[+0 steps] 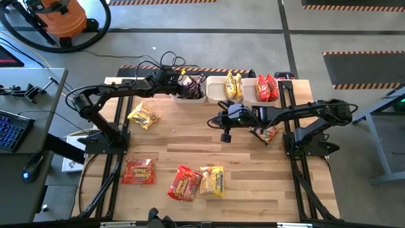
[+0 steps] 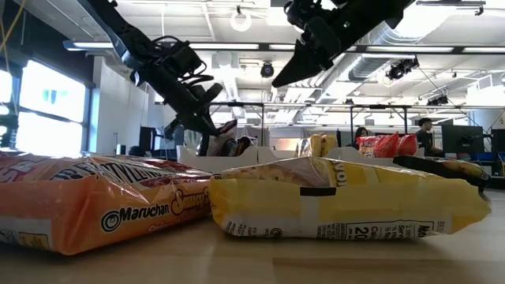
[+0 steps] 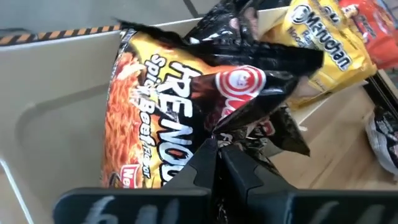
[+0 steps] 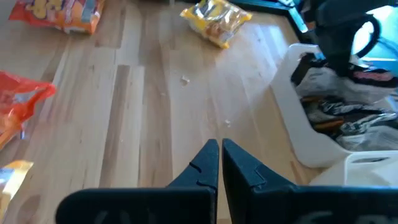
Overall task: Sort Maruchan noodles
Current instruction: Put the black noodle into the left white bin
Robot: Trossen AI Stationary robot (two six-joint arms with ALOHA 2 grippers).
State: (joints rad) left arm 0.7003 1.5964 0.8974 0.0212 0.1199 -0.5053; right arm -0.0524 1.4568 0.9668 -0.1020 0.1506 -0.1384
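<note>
Left claw (image 3: pixel 217 155) shut above binned dark packet (image 3: pixel 180 106).

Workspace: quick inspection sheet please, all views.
Surface: wooden table, a few crumbs.
Job's things: dark packets in left bin, yellow packets in middle bin, red packets in right bin; loose packets: yellow, red, red, yellow, one under the right arm.
Clutter: nothing seen.
Grippers: left gripper at the left bin, jaws shut by a dark packet; right gripper over mid-table, shut, empty.
Cables: bundle behind the bins.
Surroundings: orange vacuum, keyboard.
</note>
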